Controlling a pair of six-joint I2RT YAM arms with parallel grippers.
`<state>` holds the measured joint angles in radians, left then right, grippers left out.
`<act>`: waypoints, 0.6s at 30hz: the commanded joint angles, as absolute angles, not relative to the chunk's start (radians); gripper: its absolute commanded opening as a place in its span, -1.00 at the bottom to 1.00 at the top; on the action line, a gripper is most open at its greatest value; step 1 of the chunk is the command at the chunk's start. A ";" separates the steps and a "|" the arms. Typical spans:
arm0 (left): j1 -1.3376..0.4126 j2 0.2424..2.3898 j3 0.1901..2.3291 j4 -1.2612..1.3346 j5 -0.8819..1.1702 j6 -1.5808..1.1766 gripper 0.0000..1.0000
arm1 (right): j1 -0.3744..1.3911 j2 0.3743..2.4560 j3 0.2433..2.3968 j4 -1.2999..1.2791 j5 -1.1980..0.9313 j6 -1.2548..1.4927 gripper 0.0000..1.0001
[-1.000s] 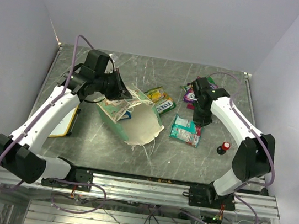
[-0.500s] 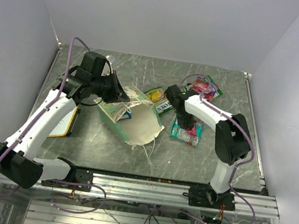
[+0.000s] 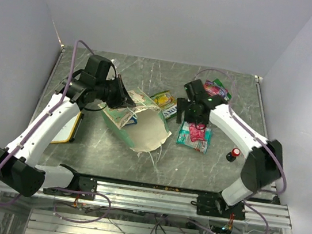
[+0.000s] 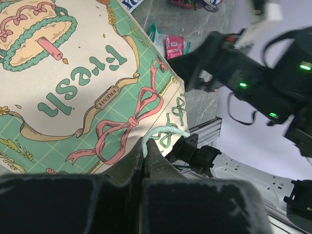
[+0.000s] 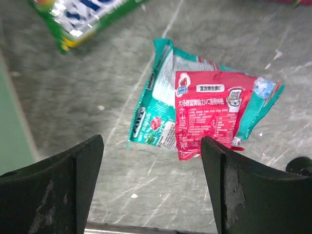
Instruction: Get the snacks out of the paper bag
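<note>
**Operator:** Where is the paper bag, and does my left arm have it?

**Observer:** The paper bag (image 3: pixel 137 123) lies on its side on the counter (image 3: pixel 110 154), left of the middle. Its open mouth is turned to the near edge, so you see the pale inside. Your left fingers (image 4: pixel 117 180) are pressed together and pinch the thin string handle (image 4: pixel 163 132) at the bag's edge. The printed front fills your left wrist view.

**Operator:** And the right side?

**Observer:** Your right fingers (image 5: pixel 85 168) are spread wide and hold nothing. They hang over a teal packet (image 5: pixel 156 109) that lies flat on the counter just right of the bag. A red packet (image 5: pixel 207 109) lies on top of it and covers its right part. A yellow-green packet (image 3: pixel 167 102) lies behind the bag, very close to its far edge; I cannot tell if they touch. A pink-purple packet (image 3: pixel 216 90) lies at the far right of the counter, behind your right arm. A small black button with a red top (image 3: pixel 233 154) stands right of the teal packet, apart from it. A wood-framed whiteboard (image 3: pixel 73 127) lies at the left, partly under your left arm.
</note>
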<state>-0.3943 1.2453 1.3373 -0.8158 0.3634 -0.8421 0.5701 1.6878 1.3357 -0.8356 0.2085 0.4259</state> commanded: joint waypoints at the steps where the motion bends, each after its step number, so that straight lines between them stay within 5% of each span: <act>1: -0.390 1.247 1.323 -0.796 0.392 -0.857 -0.86 | 0.537 1.550 1.279 -0.749 0.126 0.395 0.63; 18: -0.444 1.174 1.246 -0.746 0.439 -0.885 -0.86 | 0.534 1.304 1.032 -0.511 -0.209 0.448 0.57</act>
<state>-0.4164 1.2228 1.2640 -0.7731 0.4187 -0.8745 0.5320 1.3312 1.0042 -0.6109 -0.1062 0.4377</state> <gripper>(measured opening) 0.075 0.791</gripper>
